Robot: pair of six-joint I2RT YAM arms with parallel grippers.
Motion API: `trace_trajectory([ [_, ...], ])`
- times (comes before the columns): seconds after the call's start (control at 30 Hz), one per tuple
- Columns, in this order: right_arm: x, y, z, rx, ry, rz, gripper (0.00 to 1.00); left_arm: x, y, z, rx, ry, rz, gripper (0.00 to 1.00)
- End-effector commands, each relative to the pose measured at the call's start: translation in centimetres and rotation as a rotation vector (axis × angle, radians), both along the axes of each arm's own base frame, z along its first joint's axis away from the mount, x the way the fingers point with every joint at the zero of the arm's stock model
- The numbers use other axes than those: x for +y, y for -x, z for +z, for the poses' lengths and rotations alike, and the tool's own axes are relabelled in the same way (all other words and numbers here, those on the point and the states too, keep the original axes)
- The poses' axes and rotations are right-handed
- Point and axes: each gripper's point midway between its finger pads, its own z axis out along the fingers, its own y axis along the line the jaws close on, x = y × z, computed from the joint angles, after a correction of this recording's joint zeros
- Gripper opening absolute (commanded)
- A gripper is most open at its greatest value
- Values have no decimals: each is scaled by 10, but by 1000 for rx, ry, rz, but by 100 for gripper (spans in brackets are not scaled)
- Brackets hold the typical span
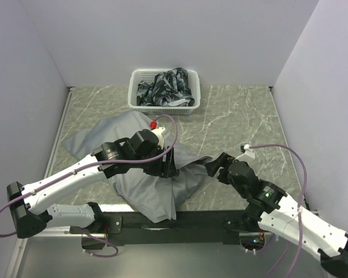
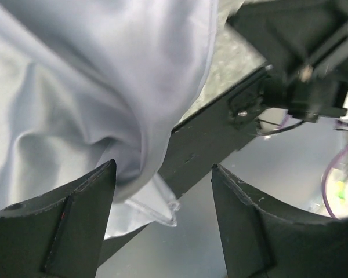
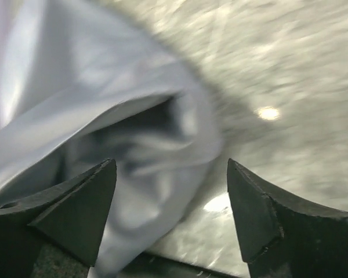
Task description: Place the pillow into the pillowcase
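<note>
Grey plain fabric pillowcase (image 1: 140, 176) lies crumpled at the near edge of the tabletop (image 1: 238, 116). Left end effector (image 2: 162, 168) and right end effector (image 3: 171, 166) gape wide, holding nothing.

One pillowcase (image 1: 140, 194), one basket (image 1: 133, 95), one patterned cloth (image 1: 168, 87), two pincers (image 2: 163, 167) (image 3: 171, 163)

The left arm (image 1: 64, 176) and right arm (image 1: 301, 223) are wearing white shells over black joints, with thin purple cables (image 1: 176, 132) trailing along them. The left gripper (image 2: 162, 168) is showing matte black fingers (image 2: 58, 231) — wedge-shaped.
</note>
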Motion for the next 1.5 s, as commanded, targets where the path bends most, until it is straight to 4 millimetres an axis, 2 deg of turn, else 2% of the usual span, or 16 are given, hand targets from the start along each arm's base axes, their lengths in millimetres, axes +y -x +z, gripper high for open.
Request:
trace_trajectory([
  [0.0, -26, -23, -14, 14, 67, -77, 79, 26, 7, 6, -31, -113, 77, 72],
  [0.07, -25, -30, -12, 11, 34, -72, 77, 38, 10, 3, -58, -166, 111, 73],
  [0.1, -22, -34, -8, -6, 20, -65, 73, 42, 13, 6, -59, -163, 126, 73],
  [0.17, -17, -37, -10, 13, 15, -41, 69, 49, 23, 3, -54, -187, 114, 73],
  [0.2, -15, -40, -8, 6, 12, -37, 63, 52, 30, -1, -40, -188, 102, 72],
  [0.33, -6, -47, -10, 3, 8, -6, 60, 48, 66, -27, 8, -246, -14, 71],
  [0.43, -3, -50, -12, 6, 6, -1, 60, 44, 84, -39, 10, -290, -61, 73],
  [0.63, 2, -58, -18, 21, 18, 2, 60, 31, 99, -60, -27, -369, -108, 71],
  [0.83, 3, -64, -25, 34, 37, -2, 59, 15, 107, -77, -102, -478, -133, 70],
  [0.9, 4, -66, -27, 40, 41, -1, 59, 13, 101, -83, -139, -521, -106, 70],
  [1.0, 6, -67, -28, 40, 35, 5, 59, 4, 97, -84, -186, -535, -96, 71],
  [1.2, 5, -69, -30, 43, 46, -1, 58, -14, 104, -93, -254, -590, -126, 71],
  [1.27, 5, -70, -29, 42, 47, 0, 58, -15, 107, -97, -271, -620, -131, 71],
  [1.47, 6, -72, -30, 46, 51, 0, 58, 4, 101, -110, -313, -734, -86, 64],
])
